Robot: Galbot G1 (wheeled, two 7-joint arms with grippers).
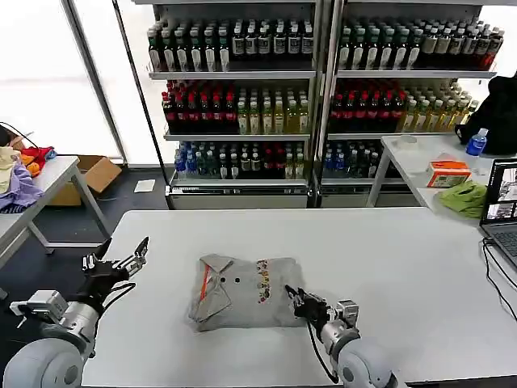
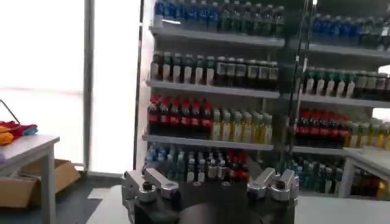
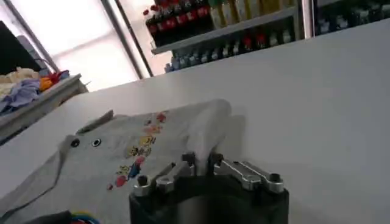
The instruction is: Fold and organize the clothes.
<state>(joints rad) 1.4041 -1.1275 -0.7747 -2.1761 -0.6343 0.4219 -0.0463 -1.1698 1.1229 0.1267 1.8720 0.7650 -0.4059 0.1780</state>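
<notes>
The clothes are one light grey polo shirt [image 1: 242,293], lying folded into a rough rectangle in the middle of the white table [image 1: 388,267]. Its collar and orange-lined placket point left, and the multicoloured print [image 1: 262,280] faces up. My right gripper [image 1: 295,297] sits low at the shirt's right edge. In the right wrist view its fingers [image 3: 189,162] are closed together on a raised fold of the shirt [image 3: 177,131]. My left gripper [image 1: 121,257] hovers above the table's left edge, well apart from the shirt. It stands open [image 2: 210,182] with nothing between its fingers.
Shelves of bottles [image 1: 242,89] stand behind the table. A side table at right holds a lime-green cloth [image 1: 464,196], an orange box [image 1: 447,172] and a laptop [image 1: 502,210]. Another table at left carries coloured garments [image 1: 20,174], with a cardboard box [image 1: 95,174] beside it.
</notes>
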